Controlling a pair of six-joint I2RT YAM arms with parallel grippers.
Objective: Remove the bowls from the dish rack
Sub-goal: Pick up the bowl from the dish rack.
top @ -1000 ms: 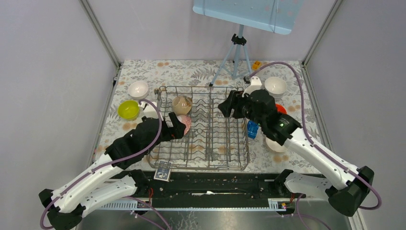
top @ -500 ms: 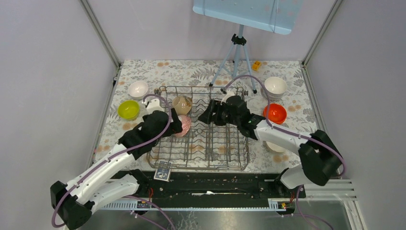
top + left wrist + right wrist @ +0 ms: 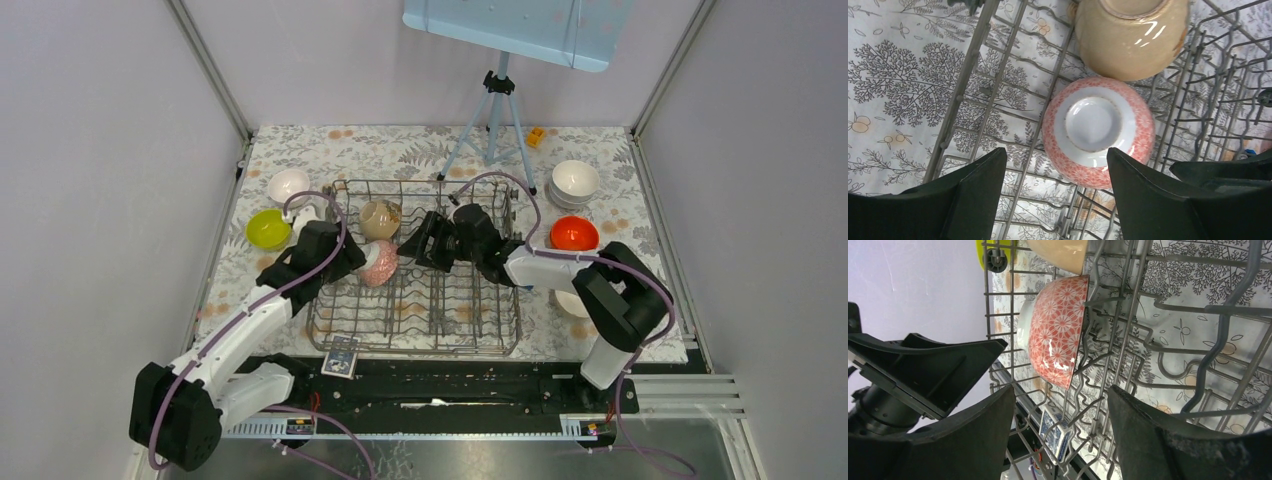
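Observation:
The grey wire dish rack (image 3: 470,320) stands mid-table. In it a pink-patterned bowl (image 3: 381,266) stands on edge among the tines, with a beige bowl (image 3: 380,216) just behind it. My left gripper (image 3: 352,258) is open and empty beside the pink bowl. In the left wrist view the bowl's white foot (image 3: 1096,125) faces me, just beyond the fingertips and nearer the right one. My right gripper (image 3: 425,240) is open and empty over the rack's middle. In the right wrist view it faces the pink bowl (image 3: 1060,330) from the side. A white bowl (image 3: 289,185), a lime bowl (image 3: 268,229), stacked white bowls (image 3: 575,180) and an orange bowl (image 3: 574,233) sit on the table.
A grey tripod (image 3: 495,110) stands behind the rack. A blue patterned card box (image 3: 341,356) lies at the rack's near left corner. A small orange block (image 3: 536,136) lies far right. Another white bowl (image 3: 570,303) shows partly under the right arm. Side walls enclose the table.
My right arm has swung left from the rack's right side to its middle, uncovering the orange bowl. My left gripper has shifted slightly back beside the pink bowl.

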